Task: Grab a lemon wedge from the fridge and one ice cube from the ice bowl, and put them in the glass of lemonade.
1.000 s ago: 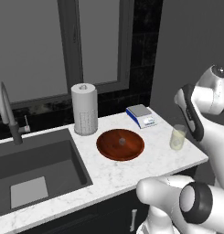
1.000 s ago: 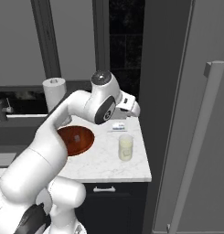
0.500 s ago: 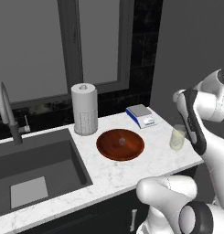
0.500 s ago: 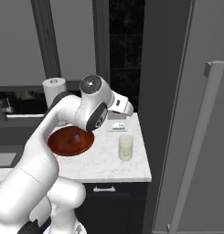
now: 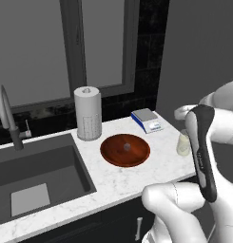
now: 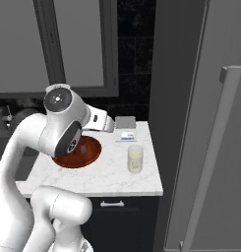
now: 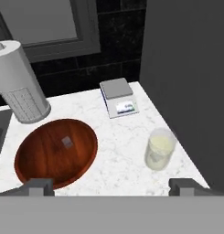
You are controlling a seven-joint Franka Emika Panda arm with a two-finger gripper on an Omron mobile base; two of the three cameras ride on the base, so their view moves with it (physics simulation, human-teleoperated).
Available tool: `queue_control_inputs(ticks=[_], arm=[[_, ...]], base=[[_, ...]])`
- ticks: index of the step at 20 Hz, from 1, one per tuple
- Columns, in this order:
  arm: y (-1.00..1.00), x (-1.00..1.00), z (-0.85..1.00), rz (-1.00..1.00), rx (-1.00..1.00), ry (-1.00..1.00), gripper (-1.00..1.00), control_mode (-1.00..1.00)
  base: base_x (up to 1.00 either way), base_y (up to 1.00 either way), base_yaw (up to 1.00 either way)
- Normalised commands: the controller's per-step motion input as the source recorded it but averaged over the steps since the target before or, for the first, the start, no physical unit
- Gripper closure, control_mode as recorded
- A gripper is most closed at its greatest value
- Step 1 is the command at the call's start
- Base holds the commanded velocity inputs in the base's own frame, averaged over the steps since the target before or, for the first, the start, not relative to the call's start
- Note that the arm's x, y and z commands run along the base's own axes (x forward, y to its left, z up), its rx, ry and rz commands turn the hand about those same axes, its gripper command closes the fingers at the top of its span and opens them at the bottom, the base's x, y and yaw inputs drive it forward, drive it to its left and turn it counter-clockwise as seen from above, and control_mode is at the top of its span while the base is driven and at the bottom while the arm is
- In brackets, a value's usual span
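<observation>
The reddish-brown ice bowl sits on the white counter, with one pale ice cube near its middle. The same ice bowl and ice cube show in the left base view. The glass of lemonade stands to the right of the bowl, near the counter's end; my forearm partly covers the glass, and it stands free in the right base view. My gripper hovers above the counter, open and holding nothing. The fridge is closed, so the lemon wedge is hidden.
A white paper-towel cylinder stands behind the bowl. A small kitchen scale lies at the back by the fridge's side. The dark sink with its faucet is to the left. The fridge's bar handle runs down the door.
My arm has swung, its big joint drifting left in the right base view and its forearm coming in front of the glass in the left one. Bowl, cube and glass have not moved.
</observation>
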Motion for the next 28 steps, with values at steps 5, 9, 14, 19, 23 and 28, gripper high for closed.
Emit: queue_control_inputs(ticks=[5, 9, 14, 19, 23, 28], arm=[[0.76, -0.95, 0.36, 0.0, -0.02, 0.03, -1.0, -1.0], [0.41, -0.97, 0.16, 0.0, 0.0, -0.23, -1.0, -1.0], [0.17, -0.87, 0.34, 0.0, 0.0, -0.05, -1.0, -1.0], [0.01, -0.14, 0.12, 0.0, 0.0, -0.06, -1.0, -1.0], [0.0, 0.0, 0.0, 0.0, 0.0, 0.0, -1.0, -1.0], [0.0, 0.0, 0.0, 0.0, 0.0, 0.0, -1.0, 1.0]], base=[[0.0, 0.0, 0.0], [0.0, 0.0, 0.0], [0.0, 0.0, 0.0], [0.0, 0.0, 0.0], [0.0, 0.0, 0.0], [-0.18, -0.05, -0.03]])
